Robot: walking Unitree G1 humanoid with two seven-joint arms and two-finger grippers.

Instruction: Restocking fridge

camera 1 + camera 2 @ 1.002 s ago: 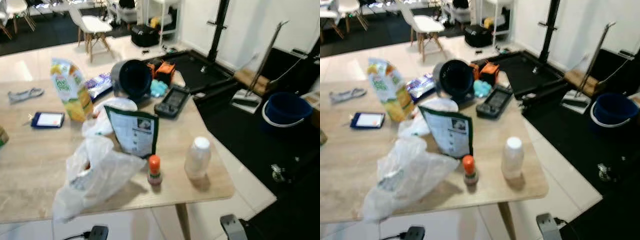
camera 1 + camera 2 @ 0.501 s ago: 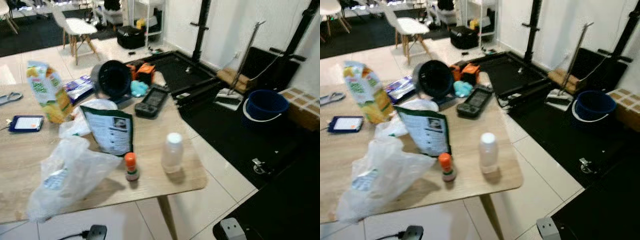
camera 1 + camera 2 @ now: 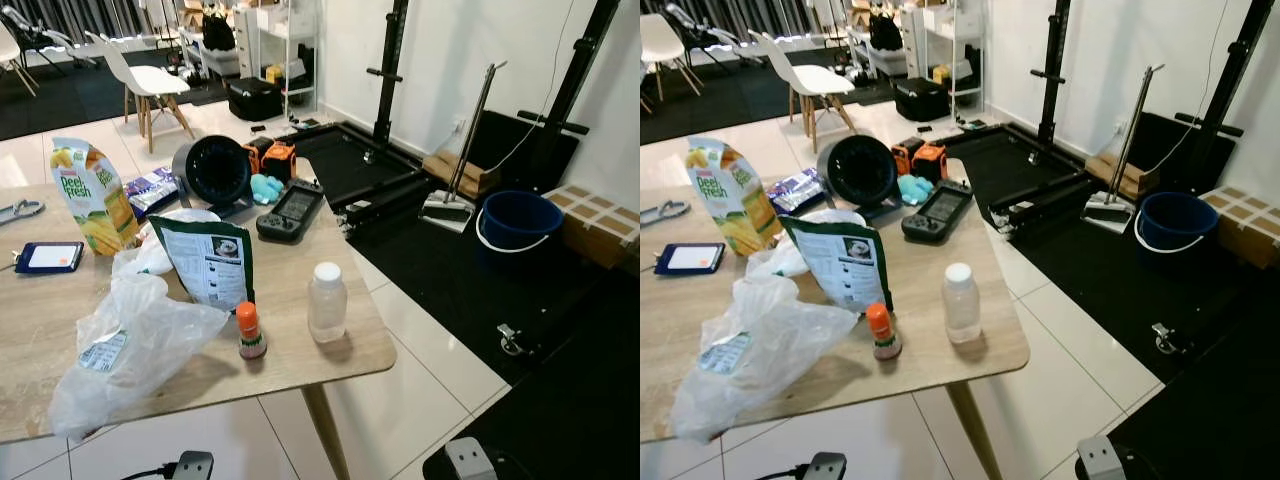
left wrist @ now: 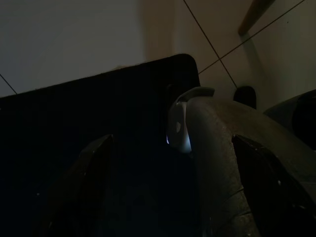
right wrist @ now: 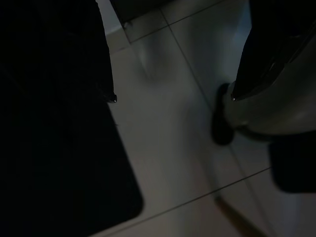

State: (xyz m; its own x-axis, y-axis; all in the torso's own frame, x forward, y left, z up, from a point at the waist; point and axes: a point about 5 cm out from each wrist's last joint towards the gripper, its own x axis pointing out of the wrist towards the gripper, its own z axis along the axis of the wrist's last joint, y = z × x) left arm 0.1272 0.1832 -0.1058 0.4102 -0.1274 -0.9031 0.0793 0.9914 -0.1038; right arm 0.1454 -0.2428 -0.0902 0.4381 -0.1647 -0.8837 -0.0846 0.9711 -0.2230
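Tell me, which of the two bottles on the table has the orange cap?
The small bottle, standing beside the plastic bag. The taller translucent bottle next to it has a white cap.

I read this as mixed home and test space: light wooden table cluttered with groceries, white moulded chair on pale floor tiles, black metal rig frame on black floor mat, blue plastic bucket beside it.

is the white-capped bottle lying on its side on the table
No, the white-capped bottle stands upright near the table edge, beside the small orange-capped bottle.
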